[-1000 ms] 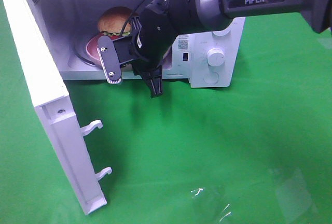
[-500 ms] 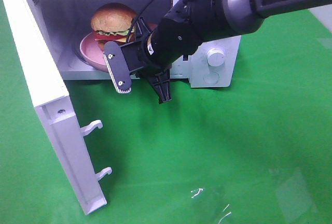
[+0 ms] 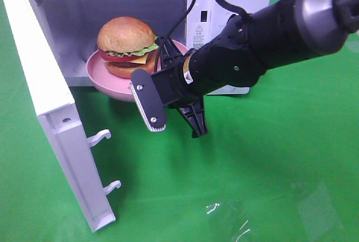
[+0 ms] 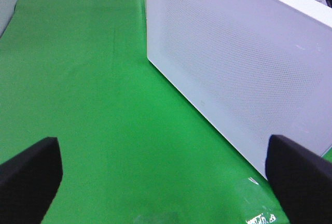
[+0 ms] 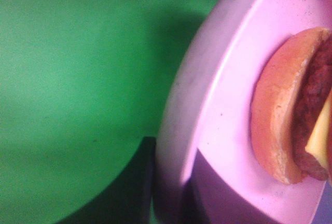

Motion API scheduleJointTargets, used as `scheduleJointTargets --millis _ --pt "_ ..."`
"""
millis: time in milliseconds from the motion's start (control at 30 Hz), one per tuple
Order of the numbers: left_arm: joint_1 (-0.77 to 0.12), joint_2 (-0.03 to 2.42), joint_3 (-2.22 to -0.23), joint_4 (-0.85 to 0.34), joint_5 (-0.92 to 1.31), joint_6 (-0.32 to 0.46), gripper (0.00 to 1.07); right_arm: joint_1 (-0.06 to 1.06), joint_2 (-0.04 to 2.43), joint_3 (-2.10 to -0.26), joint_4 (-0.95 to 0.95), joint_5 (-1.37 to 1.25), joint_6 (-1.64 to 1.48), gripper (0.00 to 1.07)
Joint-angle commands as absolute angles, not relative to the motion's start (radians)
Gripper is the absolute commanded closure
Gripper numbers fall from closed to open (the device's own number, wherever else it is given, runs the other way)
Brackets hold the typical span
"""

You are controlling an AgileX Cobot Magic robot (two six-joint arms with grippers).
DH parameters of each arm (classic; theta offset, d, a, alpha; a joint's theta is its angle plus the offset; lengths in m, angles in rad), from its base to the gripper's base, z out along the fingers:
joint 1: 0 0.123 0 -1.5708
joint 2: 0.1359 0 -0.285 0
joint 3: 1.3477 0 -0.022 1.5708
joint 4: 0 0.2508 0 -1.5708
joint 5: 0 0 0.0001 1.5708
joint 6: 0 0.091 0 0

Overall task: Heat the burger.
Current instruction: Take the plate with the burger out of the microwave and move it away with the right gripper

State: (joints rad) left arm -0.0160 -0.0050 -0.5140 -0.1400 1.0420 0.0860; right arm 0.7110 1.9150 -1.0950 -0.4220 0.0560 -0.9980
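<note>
One burger (image 3: 125,39) is carried on a pink plate (image 3: 101,74), gripped at its rim by the right gripper (image 3: 168,93); the left gripper (image 4: 166,182) is spread wide beside the microwave door (image 4: 244,73).

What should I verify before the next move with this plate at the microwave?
1. Microwave door swung wide: ok.
2. Burger upright and centred on the pink plate: ok.
3. Plate fully inside the microwave: not ok; its front rim sticks out past the opening.
4. Right gripper firmly holding the plate rim: ok; the rim is between its jaws.
5. Left gripper out of the way: ok; open, empty, outside the door.
</note>
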Motion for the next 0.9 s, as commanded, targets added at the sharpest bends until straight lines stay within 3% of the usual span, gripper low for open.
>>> scheduleJointTargets --millis 33,900 --pt "-0.015 -0.019 -0.510 -0.135 1.035 0.082 0.06 0.697 1.842 -1.046 -0.422 0.000 -0.965 1.07" --pt "-0.015 -0.019 -0.510 -0.135 1.035 0.082 0.06 0.697 1.384 -0.666 -0.423 0.021 -0.965 1.07"
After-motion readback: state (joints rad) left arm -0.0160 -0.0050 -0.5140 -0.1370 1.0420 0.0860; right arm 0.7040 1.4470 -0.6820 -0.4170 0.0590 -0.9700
